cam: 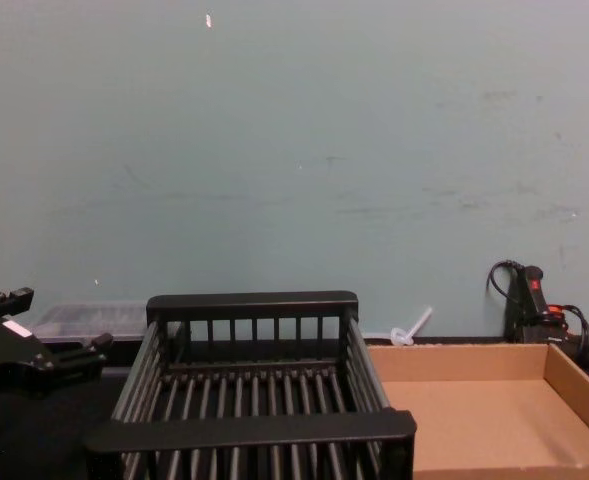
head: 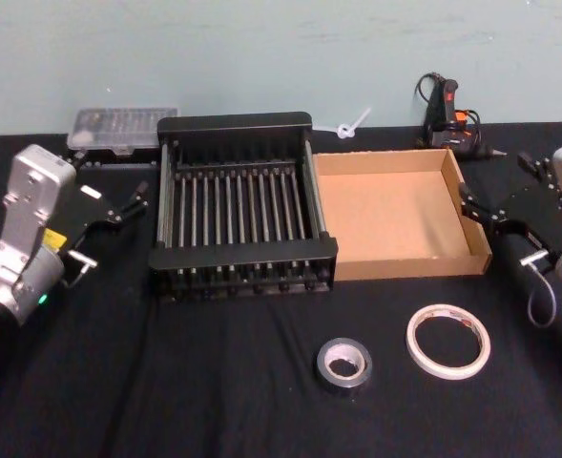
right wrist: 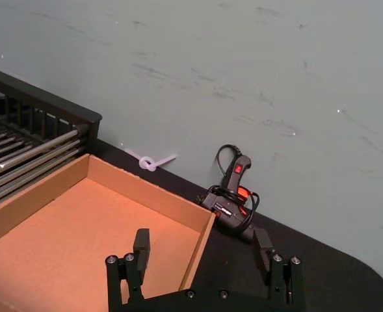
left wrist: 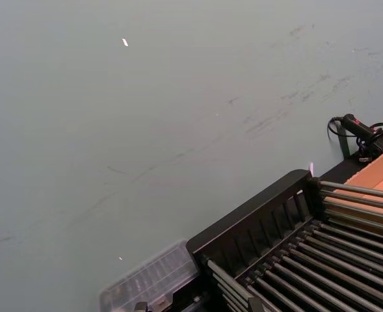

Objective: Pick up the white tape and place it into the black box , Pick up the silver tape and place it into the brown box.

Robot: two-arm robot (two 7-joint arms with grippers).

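Observation:
The white tape, with red marks on its inner ring, lies flat at the front right of the table. The smaller silver tape lies to its left. Behind them the black box, a slatted crate, stands beside the brown box, and both hold nothing. My left gripper hovers open just left of the crate, also in the chest view. My right gripper hovers open over the brown box's right wall, with nothing between its fingers.
A clear plastic case sits behind the crate's left corner. A black and orange glue gun with its cord and a white zip tie lie at the back by the teal wall. Black cloth covers the table.

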